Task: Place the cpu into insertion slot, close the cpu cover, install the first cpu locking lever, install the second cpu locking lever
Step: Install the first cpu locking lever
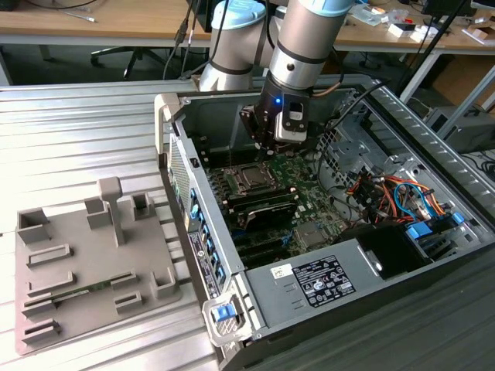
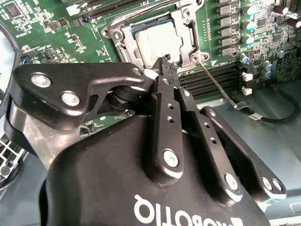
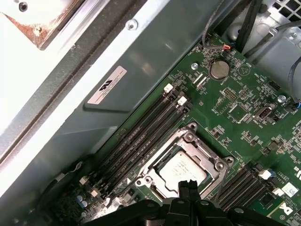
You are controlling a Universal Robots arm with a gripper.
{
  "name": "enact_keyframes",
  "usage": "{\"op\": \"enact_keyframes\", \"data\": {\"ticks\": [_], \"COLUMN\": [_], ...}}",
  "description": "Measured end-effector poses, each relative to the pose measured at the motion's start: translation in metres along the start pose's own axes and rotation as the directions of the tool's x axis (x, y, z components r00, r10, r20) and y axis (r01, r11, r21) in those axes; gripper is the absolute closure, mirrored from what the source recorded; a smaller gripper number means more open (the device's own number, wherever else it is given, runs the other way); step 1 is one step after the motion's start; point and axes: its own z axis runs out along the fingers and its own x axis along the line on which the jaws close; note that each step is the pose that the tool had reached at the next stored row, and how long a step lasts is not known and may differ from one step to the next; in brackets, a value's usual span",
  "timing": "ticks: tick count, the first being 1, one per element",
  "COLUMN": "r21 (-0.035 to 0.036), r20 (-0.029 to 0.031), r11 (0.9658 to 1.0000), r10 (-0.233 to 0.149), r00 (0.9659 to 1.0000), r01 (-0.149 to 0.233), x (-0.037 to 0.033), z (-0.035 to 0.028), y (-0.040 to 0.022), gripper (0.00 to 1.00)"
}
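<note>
The gripper hides one edge of the cpu cover from me in the second wrist view, and one edge of the cpu in the first wrist view. In the exterior view the socket is too small for me to judge.

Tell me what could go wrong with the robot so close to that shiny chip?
The end effector hangs right by the edge of the cpu cover, which appears to lie over the cpu. If it presses off-target, it might scrape the cpu's metal top or the green board. The thin locking lever sticks out past the cover's corner; it could slip off the end effector rather than latch.
</note>
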Motion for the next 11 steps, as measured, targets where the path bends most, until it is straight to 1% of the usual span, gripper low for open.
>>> {"op": "enact_keyframes", "data": {"ticks": [5, 11], "r21": [0.0006, 0.0011], "r20": [0.0001, 0.0002], "r11": [0.9996, 0.9988], "r10": [-0.027, -0.049], "r00": [0.9996, 0.9988], "r01": [0.027, 0.049], "x": [0.0, 0.0], "z": [0.0, 0.0], "y": [0.0, 0.0], "gripper": [0.89, 0.89]}}
